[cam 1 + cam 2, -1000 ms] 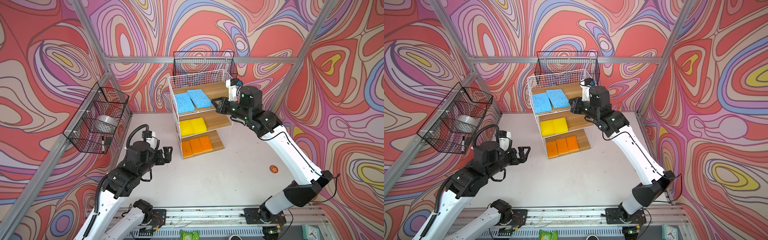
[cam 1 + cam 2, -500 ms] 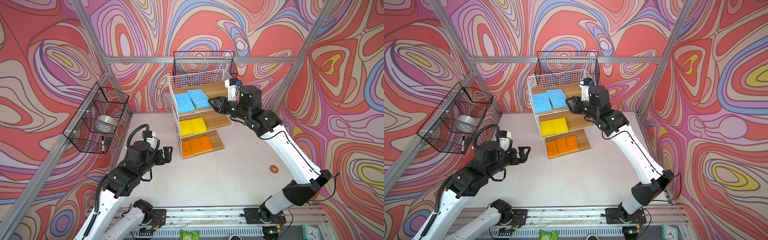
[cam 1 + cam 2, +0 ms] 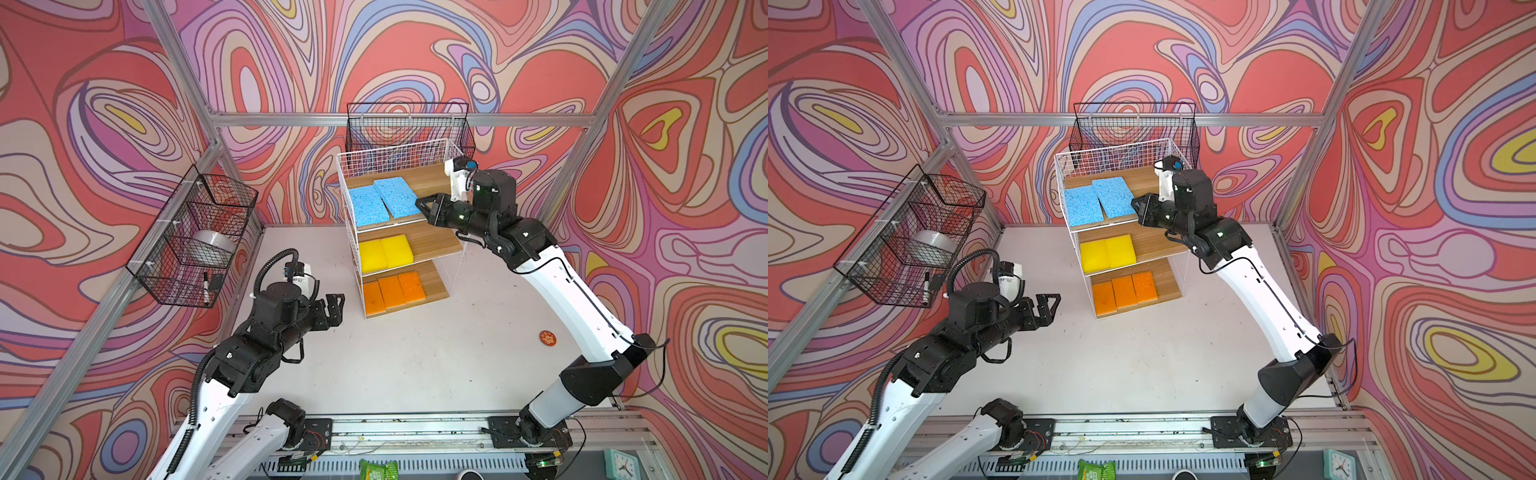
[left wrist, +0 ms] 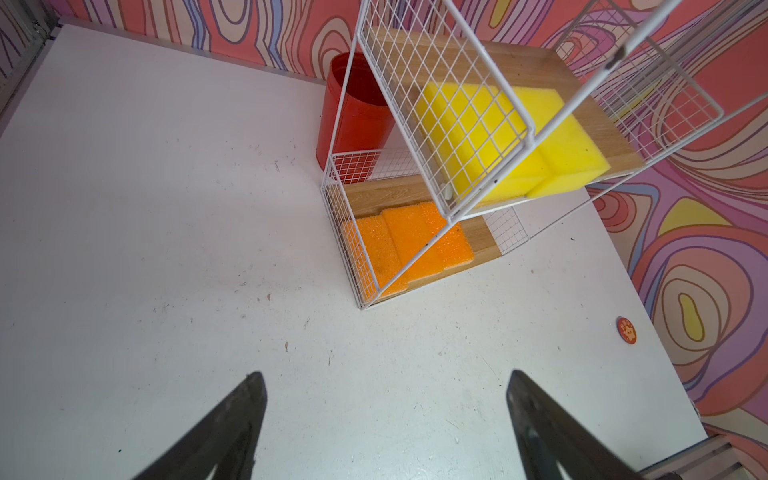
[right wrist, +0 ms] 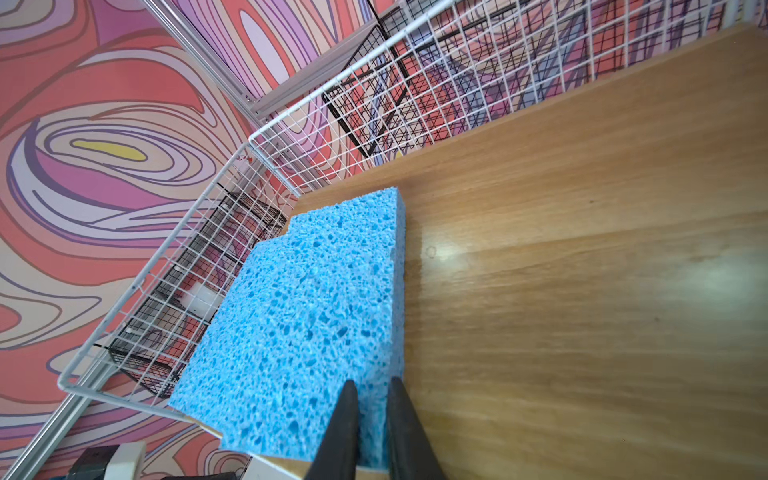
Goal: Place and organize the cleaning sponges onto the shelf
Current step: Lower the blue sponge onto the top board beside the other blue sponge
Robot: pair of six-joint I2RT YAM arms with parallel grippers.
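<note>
Swirl-patterned walls (image 3: pixel 124 124) enclose a white tabletop (image 3: pixel 415 365), with the white wire shelf (image 3: pixel 428 179) standing at the back. All seven sponges sit on its boards: two light blue sponges (image 3: pixel 368 205) on top, two yellow sponges (image 3: pixel 385 253) in the middle and three orange sponges (image 3: pixel 392 291) on the lowest.

Against a second earlier, the right gripper (image 3: pixel 419 202) has edged slightly left along the top board, to the near corner of the right-hand blue sponge (image 3: pixel 395 197). The sponges show no clear shift. The left gripper (image 3: pixel 334 309) stays over the table left of the shelf, its jaws spread wide and empty.

Only the right wrist view shows the right gripper (image 5: pixel 371 384) from close by. Its fingers are pressed nearly together over the right-hand blue sponge (image 5: pixel 316 316), a thin strip of blue showing between them. Whether they touch the foam cannot be told.

The left wrist view alone reveals a red cylindrical container (image 4: pixel 357 124) on the table behind the shelf, hidden from overhead. A round orange badge (image 4: pixel 626 330) lies on the table, well apart from the shelf, and also shows in the top left view.
</note>
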